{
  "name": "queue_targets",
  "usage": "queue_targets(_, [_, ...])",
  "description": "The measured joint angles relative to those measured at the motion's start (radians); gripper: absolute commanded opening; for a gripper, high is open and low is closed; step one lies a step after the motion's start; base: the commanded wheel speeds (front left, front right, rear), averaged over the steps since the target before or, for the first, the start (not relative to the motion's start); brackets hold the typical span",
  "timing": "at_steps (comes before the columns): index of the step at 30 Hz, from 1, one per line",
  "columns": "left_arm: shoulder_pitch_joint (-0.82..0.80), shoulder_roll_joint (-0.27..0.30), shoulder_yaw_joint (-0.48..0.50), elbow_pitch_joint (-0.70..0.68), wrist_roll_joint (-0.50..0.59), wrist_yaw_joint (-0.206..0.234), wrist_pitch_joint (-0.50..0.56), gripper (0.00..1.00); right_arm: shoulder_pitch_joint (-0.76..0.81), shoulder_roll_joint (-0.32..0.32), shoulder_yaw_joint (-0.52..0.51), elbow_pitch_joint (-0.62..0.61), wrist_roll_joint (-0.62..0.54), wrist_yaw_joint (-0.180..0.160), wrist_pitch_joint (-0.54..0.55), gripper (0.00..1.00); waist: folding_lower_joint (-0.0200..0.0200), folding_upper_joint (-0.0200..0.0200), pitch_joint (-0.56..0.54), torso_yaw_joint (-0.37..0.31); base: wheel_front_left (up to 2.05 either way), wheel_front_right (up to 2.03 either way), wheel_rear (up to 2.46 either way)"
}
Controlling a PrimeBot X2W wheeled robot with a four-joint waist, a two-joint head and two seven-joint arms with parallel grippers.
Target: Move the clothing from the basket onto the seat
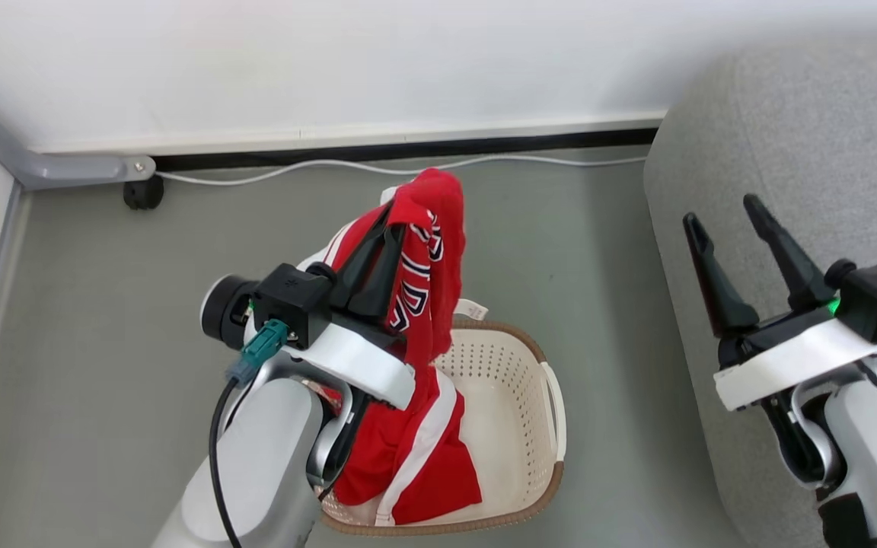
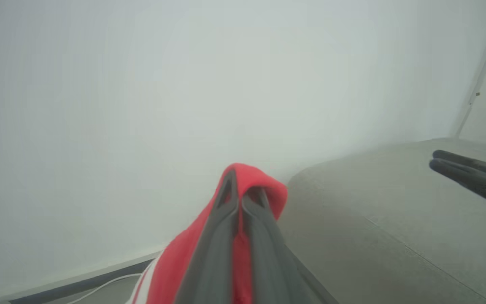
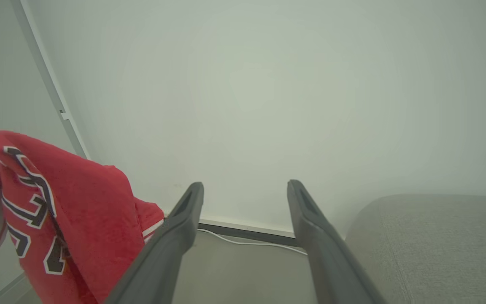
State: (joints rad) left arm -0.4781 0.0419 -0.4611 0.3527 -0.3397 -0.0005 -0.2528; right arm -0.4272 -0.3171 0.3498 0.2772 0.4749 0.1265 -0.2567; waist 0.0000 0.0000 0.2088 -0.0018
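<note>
Along the right side, the grey sofa's [image 1: 804, 137] rounded edge runs just beside the cream laundry basket [image 1: 503, 426], with open floor [image 1: 103, 304] on the left reaching to the wall. The red clothing [image 1: 438, 221] hangs above the basket, its lower folds reaching down inside. The left gripper [image 2: 243, 190] is clamped on it. The right gripper [image 1: 720, 211] hovers spread and empty over the sofa's edge.

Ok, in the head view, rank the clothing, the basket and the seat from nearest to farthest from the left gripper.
1. The clothing: pinched in the left gripper and draped over it.
2. The basket: just below, slightly to its right, with the garment's lower end hanging over it.
3. The seat: far off along the right edge, under the open right gripper.
</note>
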Motion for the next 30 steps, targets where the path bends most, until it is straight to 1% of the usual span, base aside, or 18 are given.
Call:
queue_targets(9, [-0.032, 0.0, 0.012, -0.132, 0.058, -0.008, -0.003, 0.0, 0.038, 0.029, 0.002, 0.03, -0.001, 0.0, 0.0, 1.0, 0.0, 0.0, -0.044, -0.001, 0.0, 0.0, 0.0])
queue_targets(17, [-0.06, -0.001, -0.009, -0.165, 0.067, -0.007, -0.003, 0.0, 0.048, 0.038, 0.023, 0.032, -0.002, 0.0, 0.0, 1.0, 0.0, 0.0, -0.058, -0.004, 0.0, 0.0, 0.0])
queue_targets(20, [-0.06, -0.001, -0.024, -0.169, 0.067, -0.007, -0.003, 0.0, 0.047, 0.038, 0.068, -0.006, -0.001, 0.0, 0.0, 1.0, 0.0, 0.0, -0.059, -0.003, 0.0, 0.0, 0.0])
queue_targets(26, [-0.061, 0.0, -0.069, -0.169, 0.062, -0.005, -0.003, 0.0, -0.007, 0.027, 0.23, -0.162, 0.01, 0.0, 0.0, 1.0, 0.0, 0.0, -0.049, 0.004, 0.0, 0.0, 0.0])
queue_targets(30, [-0.07, 0.0, -0.096, -0.169, 0.048, 0.007, -0.003, 0.0, -0.041, 0.025, 0.287, -0.219, 0.006, 0.0, 0.0, 1.0, 0.0001, 0.0, -0.038, 0.014, 0.0, 0.0, 0.0])
